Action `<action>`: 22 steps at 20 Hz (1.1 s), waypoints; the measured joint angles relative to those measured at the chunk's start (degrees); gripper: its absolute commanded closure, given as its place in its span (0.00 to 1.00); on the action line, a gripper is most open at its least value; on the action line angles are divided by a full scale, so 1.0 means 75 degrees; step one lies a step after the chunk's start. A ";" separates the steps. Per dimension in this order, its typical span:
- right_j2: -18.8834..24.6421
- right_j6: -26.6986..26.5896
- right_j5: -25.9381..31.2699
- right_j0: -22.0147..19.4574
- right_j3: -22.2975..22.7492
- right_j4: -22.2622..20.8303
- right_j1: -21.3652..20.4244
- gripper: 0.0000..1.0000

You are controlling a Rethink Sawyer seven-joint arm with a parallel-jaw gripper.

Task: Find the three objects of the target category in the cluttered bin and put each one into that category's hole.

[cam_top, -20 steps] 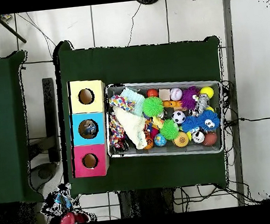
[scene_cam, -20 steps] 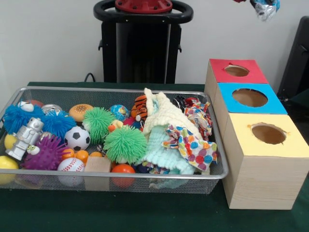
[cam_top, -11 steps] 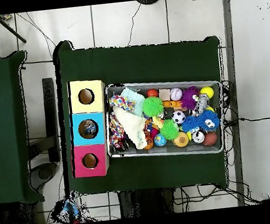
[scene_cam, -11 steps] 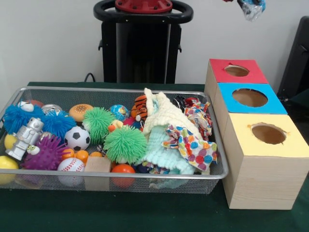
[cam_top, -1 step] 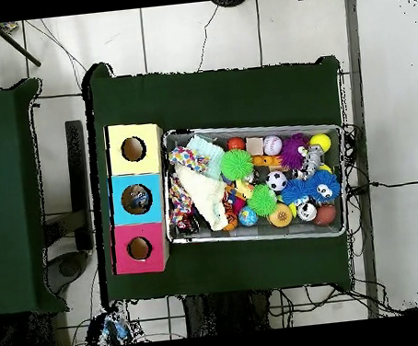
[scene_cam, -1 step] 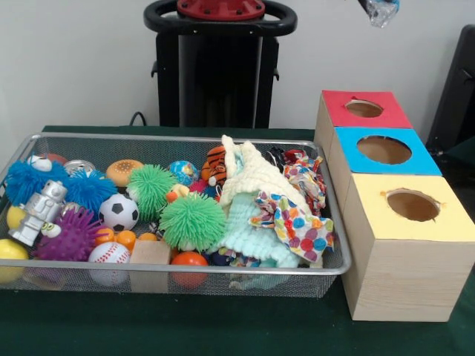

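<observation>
We saw wire bin (cam_top, -1 step: 260, 234) full of toys beside yellow (cam_top, -1 step: 134, 149), blue (cam_top, -1 step: 137, 199), red (cam_top, -1 step: 138, 249) boxes.

gripper (scene_cam, -1 step: 380, 10) moved sideways at top edge — shiny blue object further left

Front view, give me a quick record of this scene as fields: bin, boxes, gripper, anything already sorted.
bin: wire mesh bin on the green table, full of balls, spiky toys and cloths
boxes: three in a row beside the bin, red, blue, yellow, one hole each
gripper: at the top edge, above the boxes; state unclear
sorted: overhead shows something inside the blue hole
</observation>
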 measured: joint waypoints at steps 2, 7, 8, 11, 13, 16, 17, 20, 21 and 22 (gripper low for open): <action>-0.0226 0.0000 -0.0038 0.0156 -0.0133 -0.0193 -0.0003 1.00; -0.0580 0.0000 -0.0043 0.0409 -0.0378 -0.0658 -0.0030 1.00; -0.0630 0.0000 -0.0041 0.0444 -0.0421 -0.0727 -0.0045 1.00; -0.0843 0.0000 -0.0043 0.0573 -0.0651 -0.0962 -0.0147 1.00; -0.1042 0.0024 -0.0043 0.0677 -0.0823 -0.1140 -0.0219 1.00; -0.1192 0.0072 -0.0041 0.0737 -0.0930 -0.1249 -0.0296 1.00; -0.1259 0.0100 -0.0041 0.0759 -0.0980 -0.1292 -0.0340 1.00; -0.1482 0.0257 -0.0041 0.0805 -0.1159 -0.1430 -0.0469 1.00; -0.1582 0.0345 -0.0042 0.0816 -0.1231 -0.1482 -0.0520 1.00; -0.1681 0.0433 -0.0042 0.0827 -0.1303 -0.1533 -0.0571 1.00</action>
